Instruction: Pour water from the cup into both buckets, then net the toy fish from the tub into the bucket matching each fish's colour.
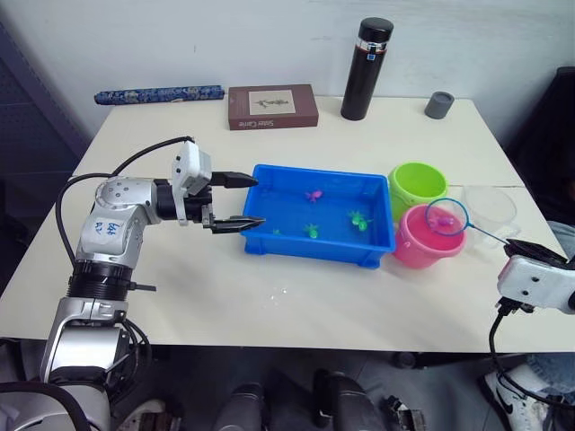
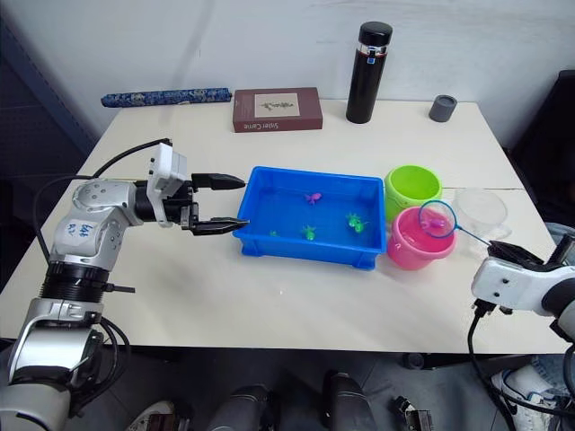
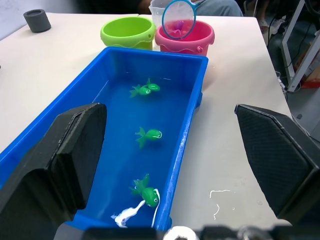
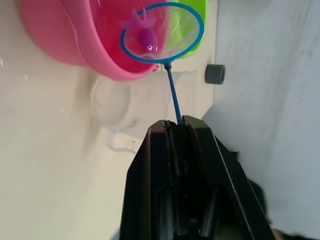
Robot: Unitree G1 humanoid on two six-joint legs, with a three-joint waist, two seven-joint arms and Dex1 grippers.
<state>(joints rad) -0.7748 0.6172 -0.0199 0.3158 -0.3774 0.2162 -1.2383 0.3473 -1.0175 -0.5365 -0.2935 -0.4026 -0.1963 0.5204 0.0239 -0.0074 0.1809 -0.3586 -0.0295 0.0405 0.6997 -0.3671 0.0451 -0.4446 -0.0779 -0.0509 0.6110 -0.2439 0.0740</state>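
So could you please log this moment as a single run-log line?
right gripper: shut on net handle | pink fish in net over pink bucket | left gripper: open beside tub | green fish in tub

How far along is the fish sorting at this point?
Pouring looks done: the cup stands by the buckets. In hand: the right claw holds the net, with a pink fish in it, over the pink bucket. Left: one pink and three green fish in the tub.

Buckets (image 1: 418, 189) right of tub (image 1: 269, 241)
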